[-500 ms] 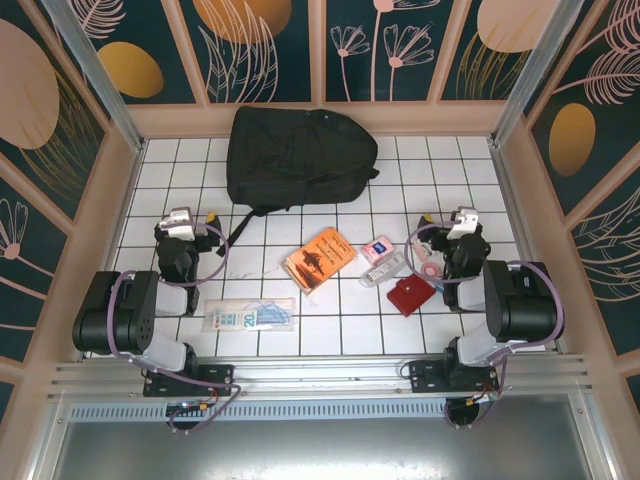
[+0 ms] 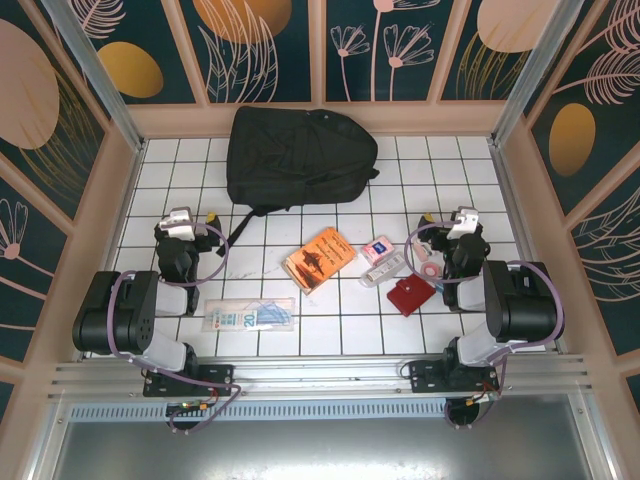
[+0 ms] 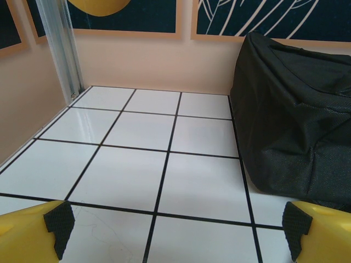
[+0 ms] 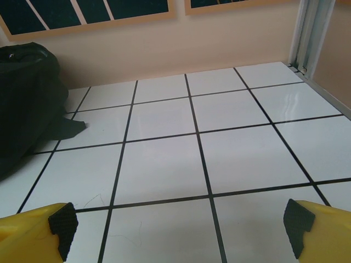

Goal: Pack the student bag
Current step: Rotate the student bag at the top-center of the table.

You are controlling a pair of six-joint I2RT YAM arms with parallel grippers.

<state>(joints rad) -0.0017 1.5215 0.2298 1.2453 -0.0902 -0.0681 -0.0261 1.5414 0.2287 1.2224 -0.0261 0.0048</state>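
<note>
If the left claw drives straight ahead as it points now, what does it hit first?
Left claw: probably only tiles until the back wall. The student bag sits close on its right; that finger may brush it.

— Where's the backpack (image 2: 300,155)?
— Lying flat at the far side of the table (image 2: 340,335) from me, near the back wall (image 2: 420,120), slightly left of centre
— And its look?
— Big, black, soft fabric, seemingly closed, one strap (image 2: 240,225) trailing toward me
</note>
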